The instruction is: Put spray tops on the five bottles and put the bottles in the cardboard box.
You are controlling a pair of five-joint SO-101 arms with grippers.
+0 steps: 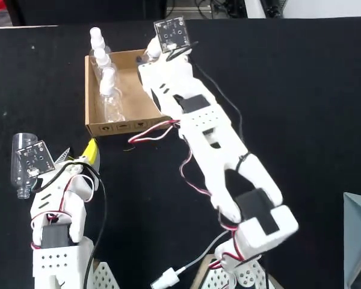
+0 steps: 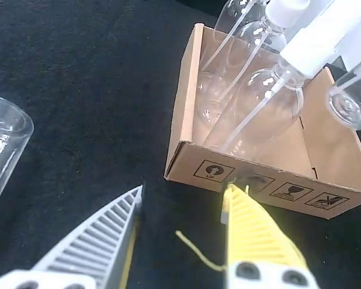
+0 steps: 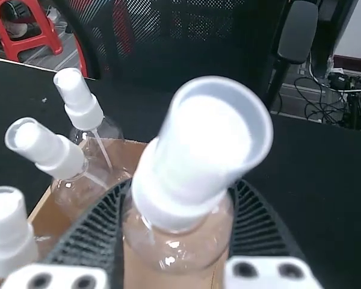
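Observation:
The cardboard box [image 1: 138, 99] stands at the back left of the table, and three clear bottles with white spray tops [image 1: 108, 84] lean along its left side. Over the box's far right corner my right gripper [image 1: 151, 53] is shut on another topped bottle [image 3: 192, 180], held tilted. My left gripper [image 2: 183, 192] is open in front of the box [image 2: 259, 180], nothing between its grey and yellow fingers. A topless clear bottle [image 1: 21, 162] lies on the table just left of it. A loose spray top [image 1: 168, 278] lies at the front edge.
The right arm [image 1: 216, 138] stretches diagonally across the middle of the table, with red and white wires hanging near the box's front wall. A grey object [image 1: 358, 235] sits at the front right corner. The black table on the right is open room.

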